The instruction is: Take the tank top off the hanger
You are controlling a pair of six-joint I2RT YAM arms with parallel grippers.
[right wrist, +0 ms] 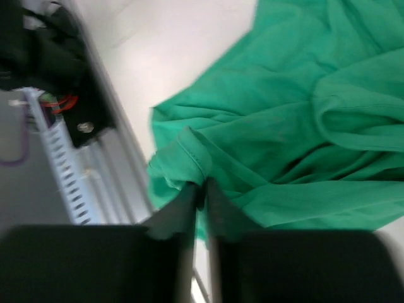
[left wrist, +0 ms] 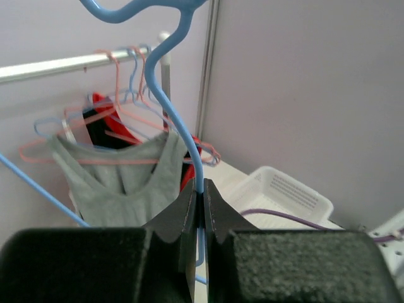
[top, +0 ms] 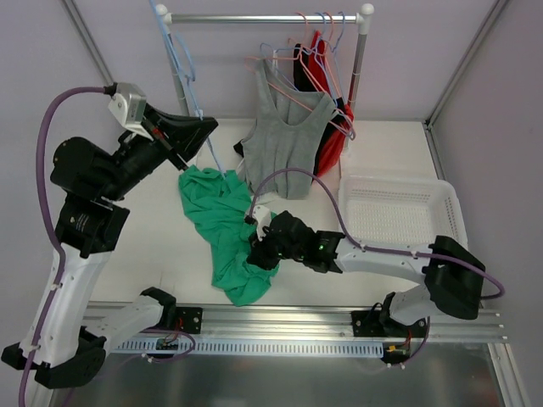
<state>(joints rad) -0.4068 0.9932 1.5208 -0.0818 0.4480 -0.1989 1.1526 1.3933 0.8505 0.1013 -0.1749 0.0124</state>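
The green tank top (top: 225, 222) lies crumpled on the white table, its upper edge clear of the lower end of a blue hanger (top: 193, 83). My left gripper (top: 206, 125) is shut on the blue hanger's stem (left wrist: 187, 136) and holds it raised and tilted; its fingertips (left wrist: 191, 196) pinch the wire. My right gripper (top: 260, 253) is low over the table and shut on a hemmed fold of the green tank top (right wrist: 284, 120), with the cloth bunched at its tips (right wrist: 201, 187). The hanger is no longer inside the top.
A clothes rack (top: 263, 17) at the back holds a grey tank top (top: 288, 144) on a pink hanger, a red garment (top: 333, 146) and several bare hangers. A white basket (top: 399, 182) sits at the right. A metal rail (top: 297, 326) runs along the near edge.
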